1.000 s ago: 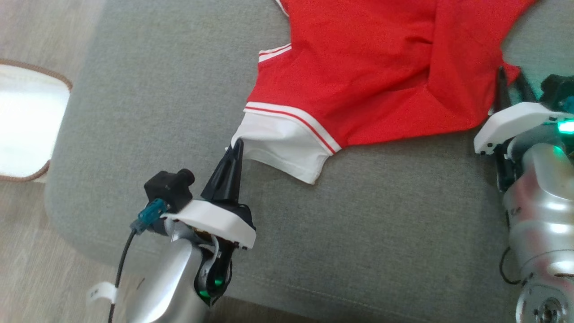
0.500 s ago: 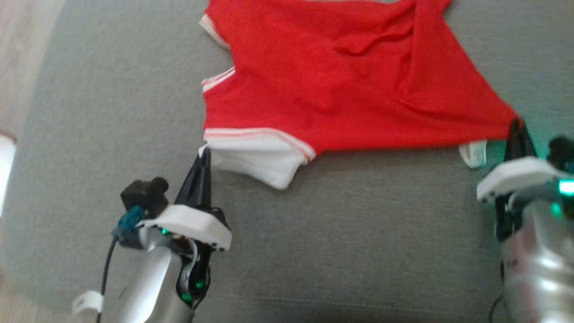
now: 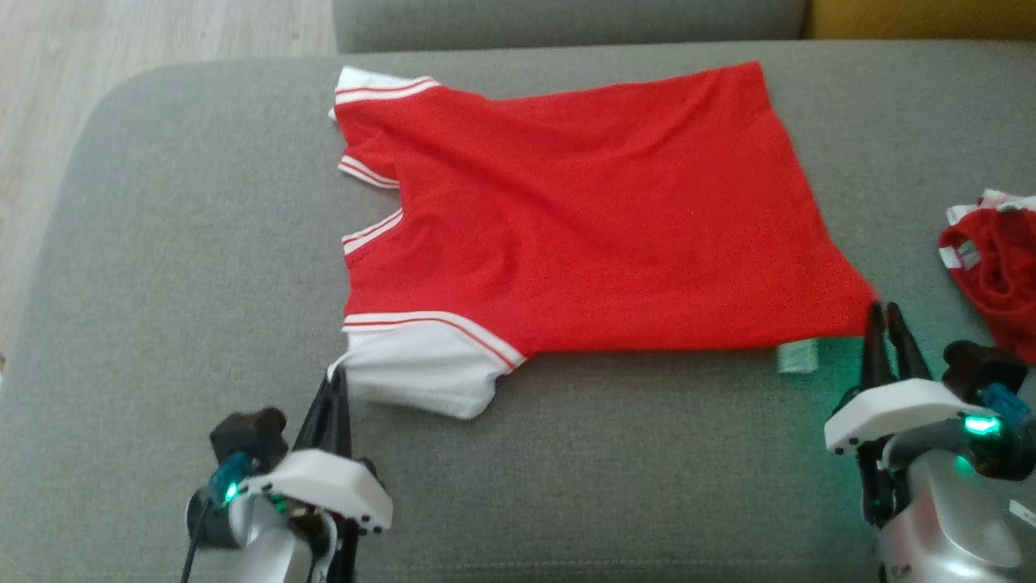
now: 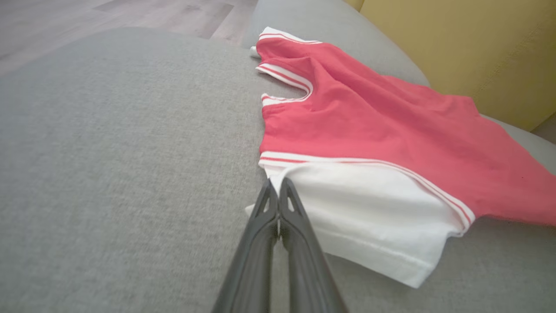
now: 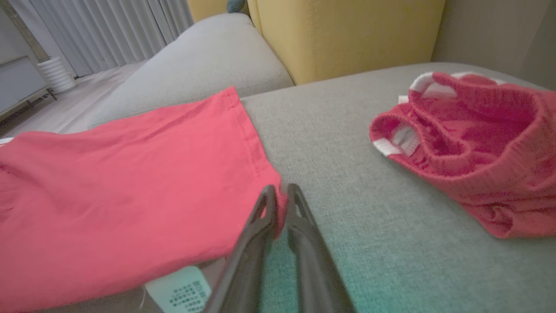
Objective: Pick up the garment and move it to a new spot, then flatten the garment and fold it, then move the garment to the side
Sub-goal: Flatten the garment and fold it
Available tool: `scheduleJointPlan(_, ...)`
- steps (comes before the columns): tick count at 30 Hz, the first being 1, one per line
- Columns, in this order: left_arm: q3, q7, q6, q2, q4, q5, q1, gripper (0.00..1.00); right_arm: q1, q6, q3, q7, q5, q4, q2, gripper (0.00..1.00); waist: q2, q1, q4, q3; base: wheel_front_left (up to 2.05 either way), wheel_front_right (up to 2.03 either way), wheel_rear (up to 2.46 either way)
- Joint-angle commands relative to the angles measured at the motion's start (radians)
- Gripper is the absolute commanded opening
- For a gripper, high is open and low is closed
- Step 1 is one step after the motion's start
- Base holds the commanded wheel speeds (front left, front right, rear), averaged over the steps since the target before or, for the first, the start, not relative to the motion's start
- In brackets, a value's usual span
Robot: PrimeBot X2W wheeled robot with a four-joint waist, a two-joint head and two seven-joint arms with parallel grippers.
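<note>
garment (image 3: 583, 219) now stretched flat on grey cushion (image 3: 162, 283), earlier creases gone, left gripper (image 3: 336, 376) clamped tight on white sleeve (image 3: 421, 372) corner, right gripper (image 3: 882, 312) pinching red hem corner (image 3: 854, 308), jaws nearly closed

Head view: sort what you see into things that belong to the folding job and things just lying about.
Belongs to the job:
- red shirt, spread on the grey sofa seat
- left gripper, shut on its white sleeve
- right gripper, shut on its hem corner

Just lying about:
- crumpled red garment, at the right
- yellow backrest, behind
</note>
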State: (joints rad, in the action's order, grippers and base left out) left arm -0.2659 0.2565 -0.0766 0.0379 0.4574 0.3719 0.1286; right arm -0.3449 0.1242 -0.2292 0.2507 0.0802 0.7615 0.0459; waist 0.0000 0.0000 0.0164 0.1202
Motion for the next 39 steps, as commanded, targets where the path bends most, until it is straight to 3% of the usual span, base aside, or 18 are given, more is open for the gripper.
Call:
scheduleJointPlan(1, 0.043, 0.005, -0.007, 0.012, -0.025, -0.007, 0.018, 0.0, -0.015, 0.007, 0.03, 0.011, -0.002, -0.043, 0.005, 1.0, 0.0, 0.0, -0.005, -0.017, 0.0, 0.0, 0.0)
scheduleJointPlan(2, 0.049, 0.005, -0.014, 0.012, -0.026, -0.007, 0.011, 0.24, -0.008, 0.007, 0.044, 0.011, -0.004, -0.061, 0.005, 1.0, 0.0, 0.0, -0.006, -0.024, 0.0, 0.0, 0.0)
scheduleJointPlan(3, 0.054, 0.005, -0.021, 0.012, -0.028, -0.011, 0.005, 0.57, -0.002, 0.007, 0.06, 0.011, -0.009, -0.079, 0.005, 1.0, 0.0, 0.0, -0.006, -0.027, 0.0, 0.0, 0.0)
scheduleJointPlan(4, 0.059, 0.005, -0.03, 0.012, -0.034, -0.019, 0.001, 1.0, 0.003, 0.007, 0.079, 0.011, -0.013, -0.101, 0.004, 1.0, 0.0, 0.0, -0.006, -0.03, 0.0, 0.0, 0.0)
scheduleJointPlan(9, 0.065, 0.005, -0.062, 0.012, -0.071, -0.069, -0.011, 1.0, 0.025, 0.007, 0.152, 0.011, -0.037, -0.185, 0.004, 1.0, 0.0, 0.0, -0.001, -0.039, 0.0, 0.0, 0.0)
scheduleJointPlan(15, 0.041, 0.005, -0.072, 0.012, -0.064, -0.111, -0.012, 1.0, 0.046, 0.007, 0.202, 0.011, -0.049, -0.178, 0.004, 1.0, 0.0, 0.0, 0.002, -0.037, 0.0, 0.0, 0.0)
scheduleJointPlan(22, 0.024, 0.005, -0.078, 0.012, -0.023, -0.119, -0.015, 1.0, 0.051, 0.007, 0.184, 0.011, -0.074, -0.115, 0.004, 1.0, 0.0, 0.0, 0.001, -0.026, 0.0, 0.0, 0.0)
scheduleJointPlan(27, 0.01, 0.005, -0.037, 0.012, 0.023, -0.068, -0.022, 1.0, 0.051, 0.007, 0.159, 0.011, -0.094, -0.097, 0.004, 1.0, 0.0, 0.0, 0.0, -0.016, 0.0, 0.0, 0.0)
scheduleJointPlan(31, -0.002, 0.005, -0.028, 0.012, 0.074, -0.027, -0.021, 1.0, 0.046, 0.007, 0.148, 0.011, -0.095, -0.09, 0.004, 1.0, 0.0, 0.0, -0.004, -0.01, 0.0, 0.0, 0.0)
scheduleJointPlan(39, 0.001, 0.005, -0.044, 0.012, 0.108, -0.007, -0.002, 1.0, 0.037, 0.007, 0.135, 0.011, -0.098, -0.091, 0.004, 1.0, 0.0, 0.0, -0.012, -0.001, 0.0, 0.0, 0.0)
